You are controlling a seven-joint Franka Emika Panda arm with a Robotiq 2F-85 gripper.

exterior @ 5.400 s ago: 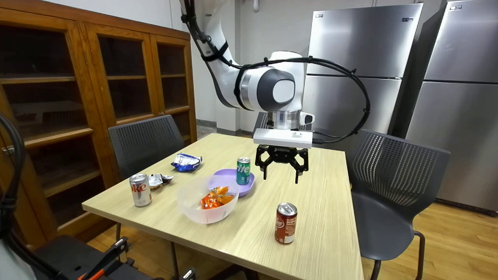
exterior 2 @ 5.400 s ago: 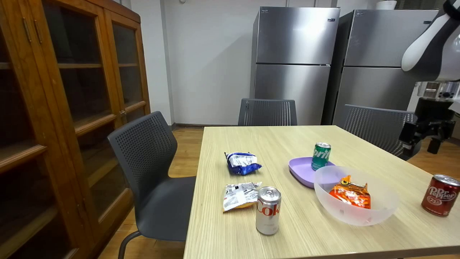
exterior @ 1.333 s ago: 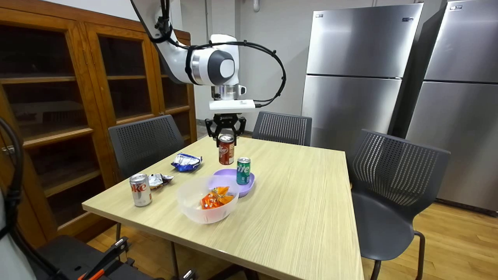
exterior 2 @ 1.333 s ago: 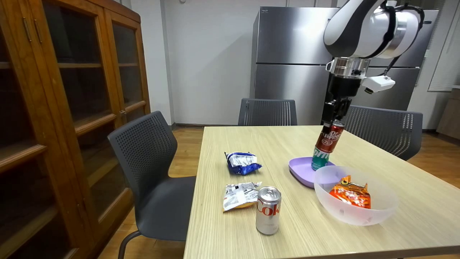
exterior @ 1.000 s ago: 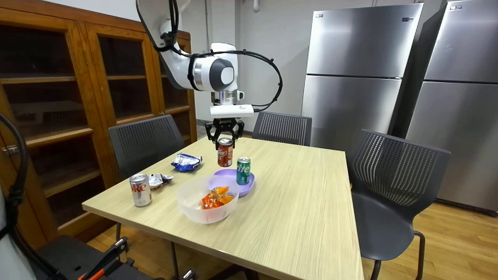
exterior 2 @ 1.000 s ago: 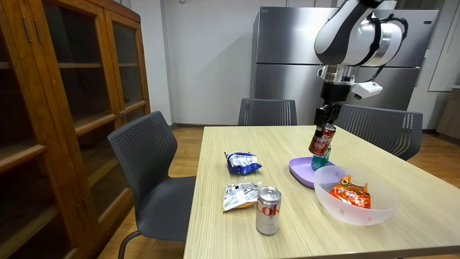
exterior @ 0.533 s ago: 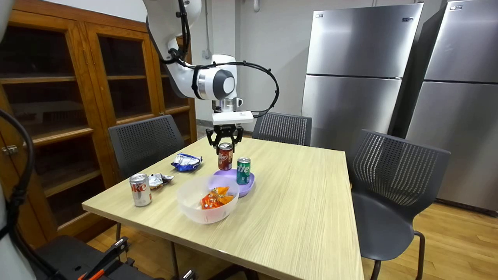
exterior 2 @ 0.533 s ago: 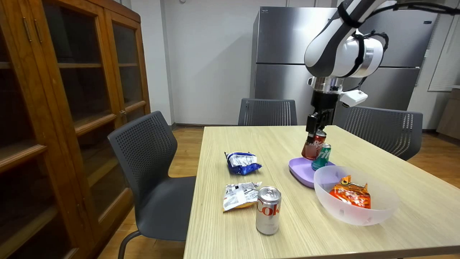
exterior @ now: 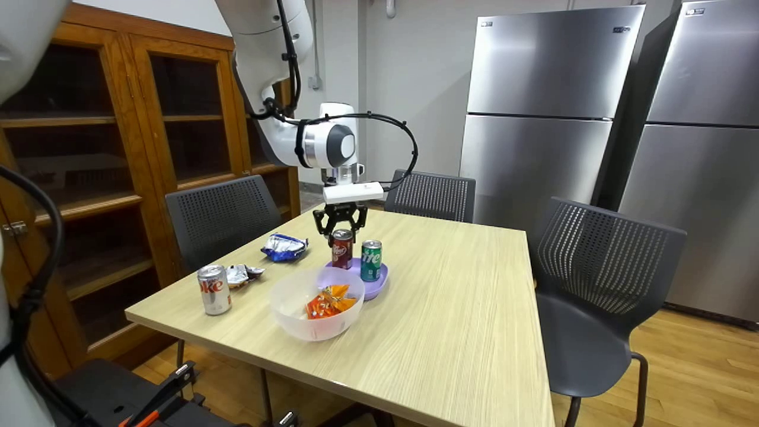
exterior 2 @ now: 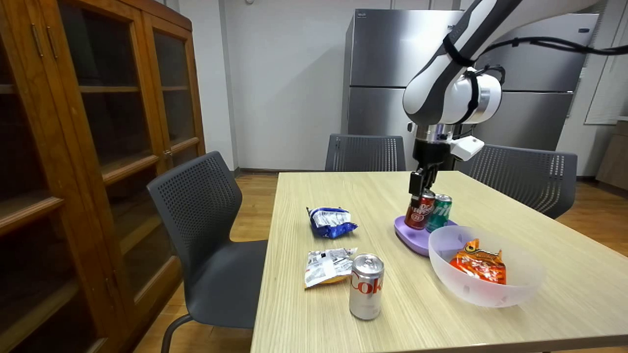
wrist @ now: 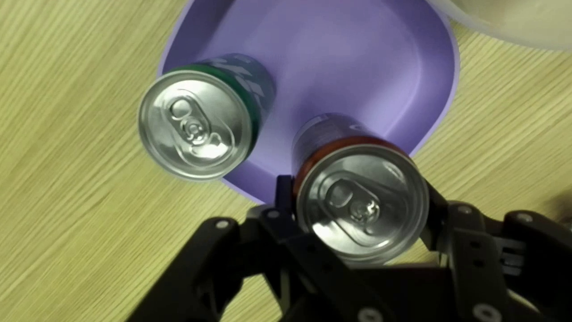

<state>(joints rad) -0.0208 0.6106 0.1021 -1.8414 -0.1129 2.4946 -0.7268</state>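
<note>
Red can (exterior 2: 416,219) held by the gripper (exterior: 342,240), jaws snug on both sides; purple dish (wrist: 353,67) right below, contact unclear. Green can (exterior: 371,264) just beside the gripper. Wrist view gives these two cans' pull tabs (wrist: 195,129); silver can (exterior 2: 366,289) and snack bags (exterior 2: 331,224), farther from the gripper, show only in both exterior views. Count: three cans, three snack bags, one purple dish, one bowl (exterior 2: 466,291).
</note>
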